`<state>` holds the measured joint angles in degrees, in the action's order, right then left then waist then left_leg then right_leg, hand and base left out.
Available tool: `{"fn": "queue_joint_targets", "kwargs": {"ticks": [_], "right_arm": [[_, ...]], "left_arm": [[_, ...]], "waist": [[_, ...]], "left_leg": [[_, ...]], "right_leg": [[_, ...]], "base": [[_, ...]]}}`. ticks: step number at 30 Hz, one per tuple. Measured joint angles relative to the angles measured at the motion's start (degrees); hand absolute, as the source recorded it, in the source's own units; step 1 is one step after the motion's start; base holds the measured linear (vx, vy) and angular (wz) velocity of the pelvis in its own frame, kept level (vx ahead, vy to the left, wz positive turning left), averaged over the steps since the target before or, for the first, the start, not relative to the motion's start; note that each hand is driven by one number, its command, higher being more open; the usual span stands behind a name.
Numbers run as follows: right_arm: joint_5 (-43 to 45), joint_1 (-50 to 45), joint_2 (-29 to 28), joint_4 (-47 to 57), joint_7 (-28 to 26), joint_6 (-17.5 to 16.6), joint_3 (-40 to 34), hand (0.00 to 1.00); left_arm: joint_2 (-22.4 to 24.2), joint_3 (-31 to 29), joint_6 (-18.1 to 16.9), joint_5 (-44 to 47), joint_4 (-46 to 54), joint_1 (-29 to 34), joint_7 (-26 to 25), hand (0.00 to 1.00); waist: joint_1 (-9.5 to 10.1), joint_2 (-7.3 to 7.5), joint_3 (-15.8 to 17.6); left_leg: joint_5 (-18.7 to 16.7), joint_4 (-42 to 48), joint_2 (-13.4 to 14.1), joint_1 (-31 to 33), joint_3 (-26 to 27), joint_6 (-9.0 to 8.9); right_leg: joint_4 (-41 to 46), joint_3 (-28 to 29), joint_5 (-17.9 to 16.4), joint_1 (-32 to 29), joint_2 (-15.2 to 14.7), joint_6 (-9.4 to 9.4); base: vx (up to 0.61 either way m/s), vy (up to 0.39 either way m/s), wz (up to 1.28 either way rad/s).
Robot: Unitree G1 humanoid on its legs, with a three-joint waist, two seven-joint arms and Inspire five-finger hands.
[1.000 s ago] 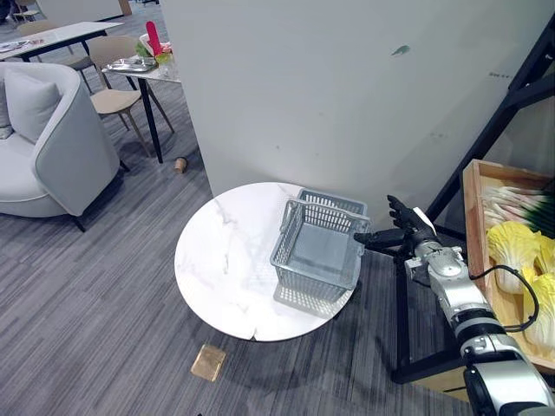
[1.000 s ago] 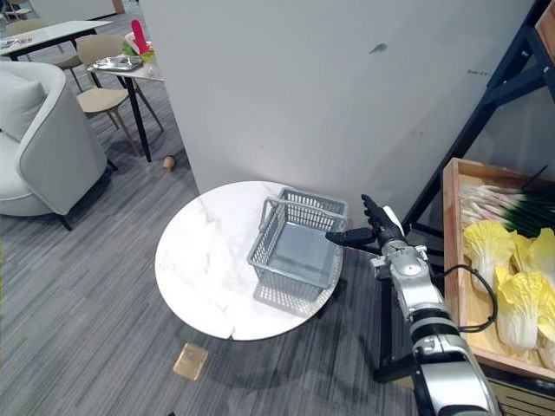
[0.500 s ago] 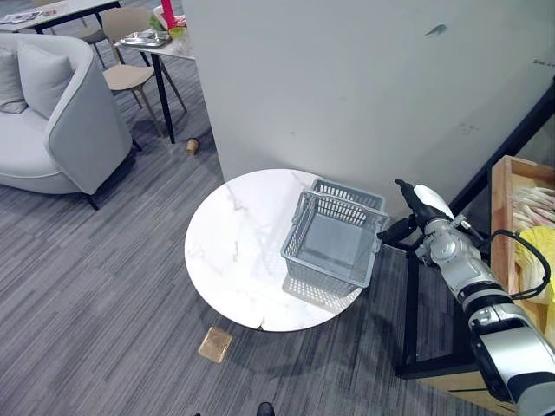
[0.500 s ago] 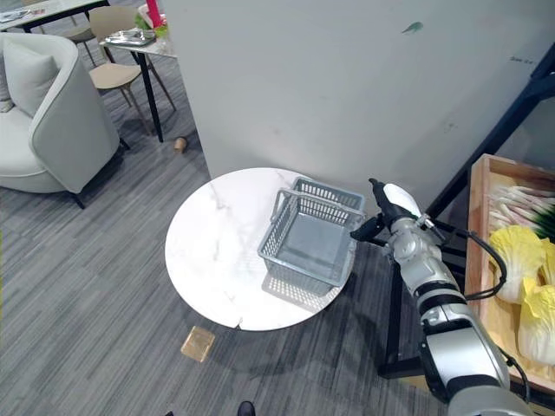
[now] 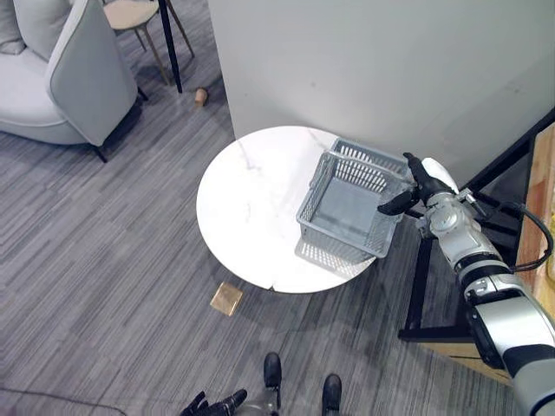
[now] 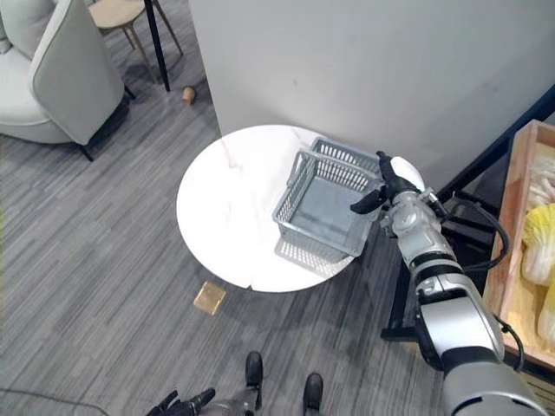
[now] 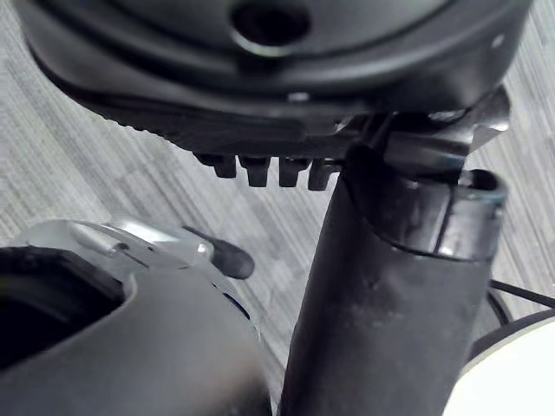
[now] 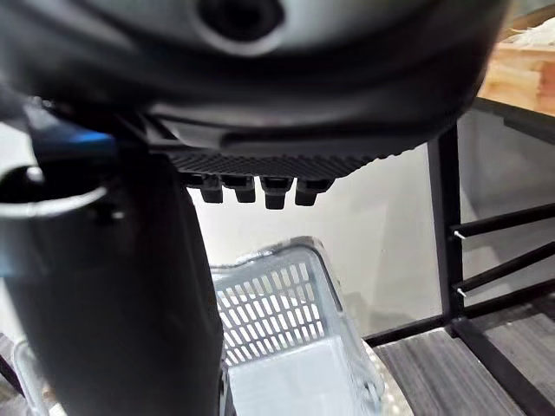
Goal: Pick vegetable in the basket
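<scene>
An empty grey plastic basket [image 5: 340,236] stands on the right side of a round white marble table [image 5: 247,199]. My right hand [image 5: 422,182] hovers at the basket's right rim, open, fingers straight and thumb reaching toward the rim; whether it touches I cannot tell. The right wrist view shows the basket's mesh wall [image 8: 277,325] just past the straight fingers [image 8: 251,189]. Pale yellow cabbages [image 6: 541,251] lie in a wooden crate [image 6: 512,264] at the far right, behind the hand. My left hand [image 5: 212,404] hangs low at the bottom edge, open and holding nothing.
A black metal rack [image 5: 421,286] holds the crate just right of the table. A white wall [image 5: 364,61] rises right behind the table. A grey armchair [image 5: 61,78] stands at the upper left. A small brown square [image 5: 227,298] lies on the floor by the table's front.
The whole picture has shifted: the camera has tipped downward. My right hand has stayed beside the basket's right rim, and the basket has not moved on the table.
</scene>
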<state>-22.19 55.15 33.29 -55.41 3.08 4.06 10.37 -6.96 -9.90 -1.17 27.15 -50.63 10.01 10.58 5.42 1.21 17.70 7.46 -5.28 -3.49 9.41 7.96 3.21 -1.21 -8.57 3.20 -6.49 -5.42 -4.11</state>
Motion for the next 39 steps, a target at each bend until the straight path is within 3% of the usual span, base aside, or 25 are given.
{"fn": "queue_joint_targets", "kwargs": {"ticks": [9, 10, 15, 20, 26, 29, 33, 37, 39], "right_arm": [[-0.03, 11.56, 4.82, -4.33, -0.81, 3.33, 0.38, 1.00], [-0.15, 12.60, 5.44, -4.64, -1.02, 4.11, 0.53, 0.00], [-0.31, 15.11, 7.37, -5.66, -4.87, 5.92, 2.90, 0.00], [-2.51, 16.32, 8.92, -6.02, -10.20, 5.64, 5.64, 0.00], [-0.97, 15.53, 8.97, -6.65, -12.79, -0.22, 9.76, 0.00], [6.61, 8.30, 9.05, -0.34, -12.10, -0.63, 8.26, 0.00], [15.29, -6.24, 8.15, 11.77, -14.09, -1.89, 1.85, 0.00], [25.17, -26.99, 0.04, 28.97, -16.01, -1.46, -7.52, 0.00], [27.06, -35.95, -3.08, 35.71, -16.32, -0.84, -8.85, 0.00]], "left_arm": [[-0.60, 0.16, -0.39, 6.49, 5.08, -3.52, 0.68, 1.00], [-0.69, 0.31, -0.71, 7.36, 5.53, -4.01, 0.64, 1.00], [-1.70, 2.73, -1.11, 8.31, 6.62, -4.18, 0.97, 1.00], [-1.69, 5.15, -1.38, 8.25, 6.61, -4.90, 1.38, 1.00], [-1.57, 5.24, -1.09, 8.19, 6.58, -5.68, 1.47, 1.00], [-1.60, 5.05, -0.66, 7.67, 6.33, -6.01, 1.28, 1.00], [-1.42, 4.94, -0.34, 5.96, 5.08, -6.05, 1.24, 1.00], [-0.53, 3.97, -0.07, 4.67, 1.97, -5.76, 0.79, 1.00], [0.33, 3.98, -0.21, 3.64, 0.86, -5.05, 0.39, 1.00]], "waist": [[2.12, -1.42, 5.80], [2.40, -1.83, 6.53], [2.56, -2.29, 6.93], [2.64, -2.30, 6.94], [2.66, -2.27, 6.89], [2.23, -1.18, 5.77], [-0.75, 0.58, 3.28], [-3.83, 2.27, -1.23], [-5.01, 2.48, -4.38]], "left_leg": [[2.35, 0.11, 1.08, 5.70, -0.15, 0.40], [2.58, 0.11, 1.17, 6.04, -0.20, 0.37], [2.66, 0.11, 1.49, 6.77, -0.36, 0.24], [2.54, 0.11, 1.70, 6.73, -0.28, 0.06], [2.27, 0.11, 2.01, 5.19, 1.04, -0.35], [1.93, 0.11, 2.26, 4.38, 1.45, -0.85], [1.74, 0.11, 2.37, 3.61, 1.92, -1.13], [1.08, 0.11, 2.51, 0.99, 4.04, -2.03], [0.26, 0.08, 2.49, -0.45, 4.85, -2.24]], "right_leg": [[-1.84, -0.14, 2.76, -4.73, 1.00, 1.16], [-2.00, -0.17, 2.90, -4.95, 1.09, 1.20], [-2.29, -0.29, 2.91, -5.57, 1.41, 1.22], [-2.35, -0.21, 2.81, -5.57, 1.64, 1.37], [-2.30, 0.93, 2.76, -4.61, 1.82, 1.49], [-2.33, 1.31, 2.71, -4.08, 2.12, 1.55], [-2.27, 1.65, 2.76, -3.37, 2.22, 1.46], [-1.92, 4.39, 2.74, -2.04, 2.17, 1.35], [-1.87, 5.82, 2.15, -1.14, 2.10, 0.88]], "base": [[-0.05, 0.002, 0.00], [0.00, 0.000, 0.00], [0.00, 0.000, 0.00], [0.00, 0.000, 0.00], [0.02, 0.013, -0.11], [0.02, 0.015, -0.07], [0.04, 0.023, -0.07], [0.03, 0.031, -0.30], [0.02, 0.028, -0.34]]}}
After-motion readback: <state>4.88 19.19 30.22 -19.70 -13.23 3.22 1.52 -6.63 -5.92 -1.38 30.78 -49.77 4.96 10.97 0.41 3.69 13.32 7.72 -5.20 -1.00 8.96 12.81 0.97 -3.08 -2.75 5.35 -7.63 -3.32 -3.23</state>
